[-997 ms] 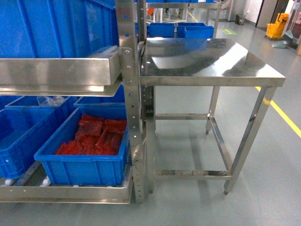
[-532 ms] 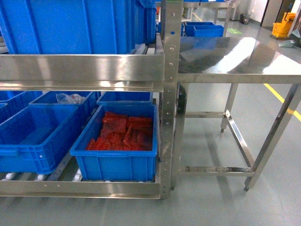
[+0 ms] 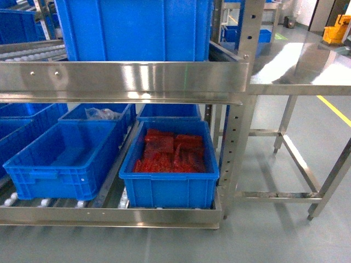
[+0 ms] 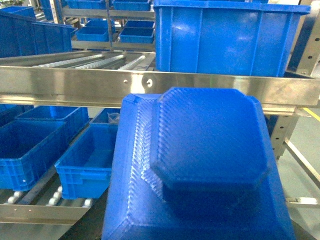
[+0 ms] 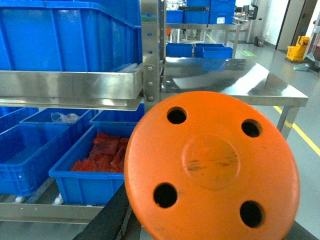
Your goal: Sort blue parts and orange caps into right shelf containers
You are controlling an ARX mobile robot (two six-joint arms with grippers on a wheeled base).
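Orange fills the right wrist view: a round orange cap (image 5: 212, 170) with four through-holes and a raised centre boss sits directly before the camera. It is carried by the right pincer, whose jaws are closed on it. The left wrist view is likewise blocked by a blue part (image 4: 200, 170), a ribbed moulded piece with a raised octagonal top. It is held in the left pincer, which is also closed on its piece. Neither pincer shows in the head view.

Landmark: the steel shelf post (image 3: 239, 104). Left of the post, on the lower roller shelf, stands a blue crate (image 3: 170, 189) holding red parts (image 3: 173, 153). Further left sits a blue crate (image 3: 60, 161) that looks unfilled, and behind it another holds a clear bag (image 3: 101, 114). Above, on the upper shelf rail (image 3: 120, 82), a large deep blue crate (image 3: 137, 27) stands just left of the post. Right of the post is a steel bench (image 3: 307, 66).

Judgement: both pieces are still to be delivered. Risks:
- Each load blinds its own wrist camera, so a release could miss a rim.
- The upper rail overhangs the lower crates, so an arm reaching in could strike it.
- The destination crate could be mistaken among near-identical blue crates.
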